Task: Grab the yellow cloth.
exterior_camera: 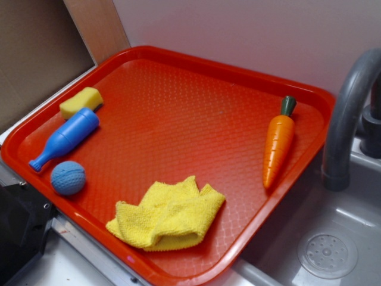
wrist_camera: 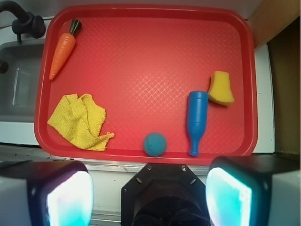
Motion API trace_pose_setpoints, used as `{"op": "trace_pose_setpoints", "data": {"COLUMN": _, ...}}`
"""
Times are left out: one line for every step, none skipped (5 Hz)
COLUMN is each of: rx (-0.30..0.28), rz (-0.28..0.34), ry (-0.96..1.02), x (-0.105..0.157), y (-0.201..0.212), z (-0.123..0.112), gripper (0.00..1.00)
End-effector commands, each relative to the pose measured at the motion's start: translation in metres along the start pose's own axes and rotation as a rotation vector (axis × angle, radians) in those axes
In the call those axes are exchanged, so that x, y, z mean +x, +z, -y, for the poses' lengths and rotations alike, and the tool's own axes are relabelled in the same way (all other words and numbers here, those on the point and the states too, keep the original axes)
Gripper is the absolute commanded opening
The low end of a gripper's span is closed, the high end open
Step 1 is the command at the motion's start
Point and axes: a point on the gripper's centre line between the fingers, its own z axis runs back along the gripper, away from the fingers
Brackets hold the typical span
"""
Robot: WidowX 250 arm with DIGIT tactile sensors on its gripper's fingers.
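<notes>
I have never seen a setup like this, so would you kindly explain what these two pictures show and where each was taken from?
It is a small robot arm working over a red tray beside a sink. One picture comes from a camera off to the side; the arm is not in it. The other looks straight down from the arm's wrist, so the two blurred blocks at the bottom are its tool, open and holding nothing. On the tray lie a yellow cloth, a toy carrot, a blue ball, a blue toy bottle and a yellow sponge.
</notes>
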Motion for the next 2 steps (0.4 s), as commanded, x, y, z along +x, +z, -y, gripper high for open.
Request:
{"op": "trace_pose_setpoints", "data": {"rx": 0.000, "rz": 0.000, "ry": 0.000, "x": 0.000, "y": 0.000, "z": 0.000, "gripper": 1.00}}
{"op": "trace_pose_setpoints", "data": {"rx": -0.021, "rz": 0.077, "ry": -0.251, "x": 0.014, "y": -0.029, "z": 0.050, "gripper": 1.00}}
